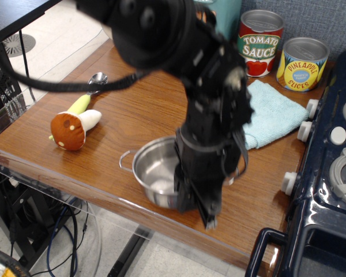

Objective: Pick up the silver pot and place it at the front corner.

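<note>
We are watching the brown wood-grain table (132, 124) from above, its clear plastic edge running along the near side. The navy toy stove (328, 190) is bordering it on the right, and the front corner (251, 245) is lying bare where the two meet. The black arm is reaching down over the middle of the table and blocking much of our view.

The gripper (197, 202) is hanging at the right rim of the silver pot (155, 176), which is sitting near the front edge, left of the corner; whether it is resting on the wood we cannot tell. The fingers are clamping the pot's right wall, though the exact grip is hidden behind the gripper body. One wire handle is sticking out to the left.

Behind, a blue cloth (271, 112) is lying flat, with the tomato sauce can (259, 43) and pineapple can (303, 63) standing beyond it. A mushroom toy (74, 126) and spoon (96, 81) are lying at left.
</note>
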Available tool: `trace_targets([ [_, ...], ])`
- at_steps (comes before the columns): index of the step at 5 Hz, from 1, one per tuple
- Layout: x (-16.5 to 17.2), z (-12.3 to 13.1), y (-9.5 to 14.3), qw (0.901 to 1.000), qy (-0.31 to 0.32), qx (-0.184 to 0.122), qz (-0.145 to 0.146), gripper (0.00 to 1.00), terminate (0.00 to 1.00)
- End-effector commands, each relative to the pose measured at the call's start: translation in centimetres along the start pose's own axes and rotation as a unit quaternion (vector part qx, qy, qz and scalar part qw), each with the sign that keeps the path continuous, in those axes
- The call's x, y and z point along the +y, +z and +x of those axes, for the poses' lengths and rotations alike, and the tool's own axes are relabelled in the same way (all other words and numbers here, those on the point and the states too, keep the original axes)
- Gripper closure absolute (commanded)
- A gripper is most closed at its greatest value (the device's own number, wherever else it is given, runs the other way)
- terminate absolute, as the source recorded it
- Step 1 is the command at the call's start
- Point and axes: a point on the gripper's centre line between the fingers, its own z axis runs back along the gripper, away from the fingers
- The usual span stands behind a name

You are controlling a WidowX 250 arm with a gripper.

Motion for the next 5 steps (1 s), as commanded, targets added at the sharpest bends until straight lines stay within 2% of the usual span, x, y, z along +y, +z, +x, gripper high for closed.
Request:
trace_targets([
  [1, 0.5, 0.4, -0.7, 0.9996, -0.021, 0.003, -0.015, 1.0, 0.0],
  [2, 0.6, 0.9, -1.5, 0.9995, -0.022, 0.015, -0.018, 1.0, 0.0],
  [3, 1.1, 1.2, -1.5, 0.9995, -0.009, 0.026, -0.018, 0.0, 0.0],
  [5, 1.6, 1.3, -1.0, 0.9996, 0.001, 0.022, -0.018, 0.0, 0.0],
])
